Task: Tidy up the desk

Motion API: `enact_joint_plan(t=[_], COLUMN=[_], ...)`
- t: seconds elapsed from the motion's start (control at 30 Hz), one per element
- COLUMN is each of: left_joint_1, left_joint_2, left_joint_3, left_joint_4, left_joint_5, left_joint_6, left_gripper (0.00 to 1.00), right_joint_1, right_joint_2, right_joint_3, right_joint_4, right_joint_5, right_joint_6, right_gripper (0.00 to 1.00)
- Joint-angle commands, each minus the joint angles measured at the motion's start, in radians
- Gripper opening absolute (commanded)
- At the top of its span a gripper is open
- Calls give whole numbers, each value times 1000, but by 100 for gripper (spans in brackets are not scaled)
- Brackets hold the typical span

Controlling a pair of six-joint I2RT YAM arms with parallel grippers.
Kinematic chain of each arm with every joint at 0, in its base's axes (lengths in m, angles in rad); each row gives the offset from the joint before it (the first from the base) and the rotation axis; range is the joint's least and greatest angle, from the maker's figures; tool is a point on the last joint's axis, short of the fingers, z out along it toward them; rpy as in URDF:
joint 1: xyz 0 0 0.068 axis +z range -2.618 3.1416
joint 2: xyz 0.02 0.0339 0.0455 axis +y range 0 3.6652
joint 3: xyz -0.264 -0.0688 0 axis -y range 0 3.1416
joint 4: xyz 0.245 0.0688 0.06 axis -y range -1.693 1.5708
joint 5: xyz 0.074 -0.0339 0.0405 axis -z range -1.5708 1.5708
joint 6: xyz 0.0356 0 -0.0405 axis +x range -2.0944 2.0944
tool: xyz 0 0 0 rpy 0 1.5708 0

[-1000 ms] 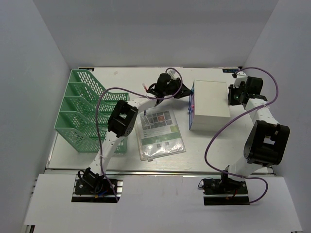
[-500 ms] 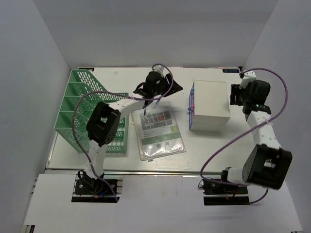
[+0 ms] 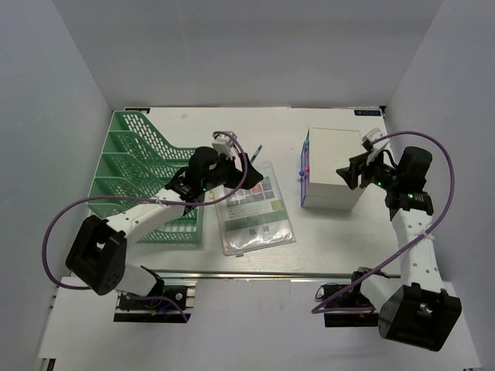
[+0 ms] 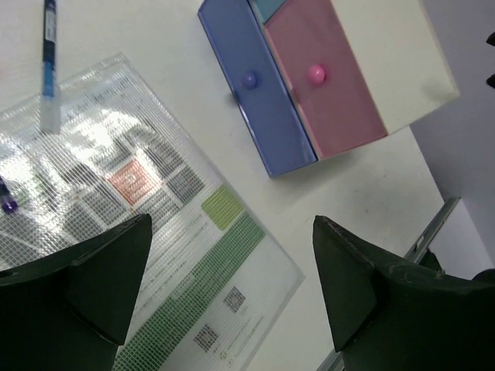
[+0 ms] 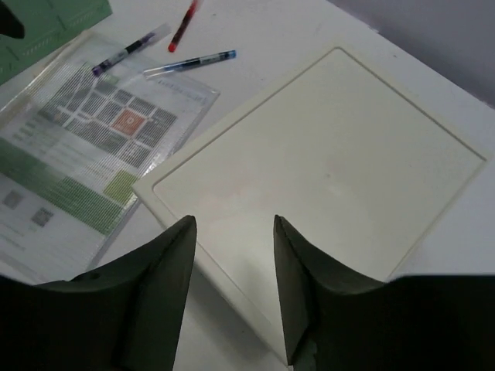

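Observation:
The white desk (image 3: 332, 232) carries a white drawer box (image 3: 334, 166) at the right and a clear mesh folder (image 3: 255, 212) of printed sheets in the middle. My left gripper (image 3: 234, 174) hangs above the folder's far left part. In the left wrist view the left gripper (image 4: 232, 220) is open wide and empty, over the folder (image 4: 155, 232). My right gripper (image 3: 349, 171) hovers over the box's right side. In the right wrist view the right gripper (image 5: 233, 220) is open and empty above the box lid (image 5: 332, 147).
A green mesh file rack (image 3: 139, 182) stands at the left. The box's blue drawer (image 4: 255, 85) sticks out slightly past the pink drawer (image 4: 321, 77). A blue pen (image 5: 189, 62), a purple pen (image 5: 130, 48) and a red pen (image 5: 184, 15) lie at the folder's far end.
My left arm has drawn back from the far middle to above the folder. My right arm has swung from beyond the box's right side to over its lid.

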Motion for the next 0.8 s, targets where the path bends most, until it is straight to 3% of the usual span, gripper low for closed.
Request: enact_joint_plan(t=[0.0, 0.07, 0.1, 0.13, 0.2, 0.3, 0.33, 0.43, 0.57, 0.77], left_joint_1=[-17, -17, -17, -17, -17, -26, -26, -46, -55, -74], left_joint_2=[13, 69, 91, 109, 201, 330, 364, 474, 585, 736], left_joint_3=[-52, -74, -79, -79, -56, 19, 39, 125, 222, 343], left_joint_4=[89, 192, 229, 299, 345, 411, 436, 460, 474, 545], left_joint_5=[71, 98, 118, 123, 143, 167, 170, 175, 167, 177], left_joint_6=[-9, -82, -107, -150, -187, -242, -266, -297, -328, -412], left_gripper=[94, 85, 81, 75, 54, 38, 38, 49, 65, 68], right_joint_1=[16, 35, 39, 46, 69, 107, 116, 167, 256, 299], right_joint_2=[34, 71, 84, 94, 116, 139, 143, 182, 242, 269], right_joint_3=[0, 50, 67, 80, 106, 132, 140, 184, 222, 216], right_joint_4=[-51, -87, -104, -124, -124, -98, -91, -89, -69, 3], right_joint_5=[-112, -121, -120, -120, -94, -48, -25, 53, 178, 273], right_joint_6=[6, 1, -4, -5, -4, 16, 22, 36, 67, 140], right_gripper=[47, 17, 15, 19, 30, 48, 57, 70, 70, 70])
